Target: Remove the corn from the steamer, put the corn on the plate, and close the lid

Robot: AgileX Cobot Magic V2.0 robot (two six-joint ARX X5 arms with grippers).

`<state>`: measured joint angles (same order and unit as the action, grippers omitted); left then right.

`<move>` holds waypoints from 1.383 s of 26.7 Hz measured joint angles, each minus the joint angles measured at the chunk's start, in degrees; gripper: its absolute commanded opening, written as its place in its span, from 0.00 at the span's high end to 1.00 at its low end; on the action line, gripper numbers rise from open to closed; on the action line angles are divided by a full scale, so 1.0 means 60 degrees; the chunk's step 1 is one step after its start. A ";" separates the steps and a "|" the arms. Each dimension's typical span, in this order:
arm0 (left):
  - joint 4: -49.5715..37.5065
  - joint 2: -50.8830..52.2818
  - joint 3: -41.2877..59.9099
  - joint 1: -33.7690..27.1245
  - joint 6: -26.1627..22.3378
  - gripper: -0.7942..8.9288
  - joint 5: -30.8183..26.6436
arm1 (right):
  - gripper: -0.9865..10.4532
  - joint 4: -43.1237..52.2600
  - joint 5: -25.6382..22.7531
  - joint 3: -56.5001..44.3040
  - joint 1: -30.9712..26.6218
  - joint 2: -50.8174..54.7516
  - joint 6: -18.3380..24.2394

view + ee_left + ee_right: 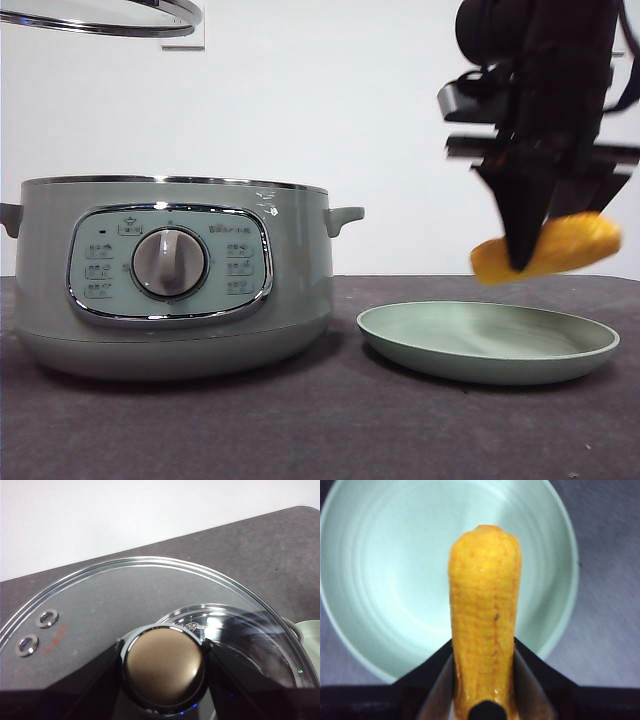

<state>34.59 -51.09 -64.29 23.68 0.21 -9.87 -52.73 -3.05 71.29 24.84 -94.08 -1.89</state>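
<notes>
The yellow-orange corn (575, 243) hangs in the air above the pale green plate (487, 340), clamped by my right gripper (522, 250), which comes down from the top right. In the right wrist view the corn (485, 615) sits between the black jaws, directly over the plate (395, 580). The sage-green steamer (170, 275) stands open on the left of the table. Its glass lid (100, 15) is held high at the top left. In the left wrist view my left gripper (164, 666) is shut on the lid's knob (164, 665), with the glass lid (125, 595) spread below it.
A dark grey cloth (320, 430) covers the table. A plain white wall stands behind. The steamer's side handle (343, 216) points toward the plate, with a small gap between pot and plate.
</notes>
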 measured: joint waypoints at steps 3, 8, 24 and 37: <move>-0.0018 -0.0011 0.0000 0.0000 0.0062 0.93 0.0000 | 0.92 0.1341 0.0007 -0.0743 0.0120 -0.0004 -0.0047; -0.0062 -0.0018 0.0000 0.0000 0.0087 0.93 -0.0004 | 0.92 0.2900 0.0007 -0.1636 0.0299 -0.0004 -0.0084; -0.0069 -0.0306 0.0000 0.0000 0.0153 0.93 0.0317 | 0.65 0.3577 0.0007 -0.1789 0.0288 -0.0525 -0.0084; -0.0659 -0.1559 0.0000 0.0029 0.0302 0.93 0.0976 | 0.56 0.3224 0.0004 -0.1818 0.0295 0.0798 -0.0270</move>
<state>30.63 -60.45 -64.29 23.86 2.02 -4.01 -33.39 -3.03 60.38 26.61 -89.30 -3.51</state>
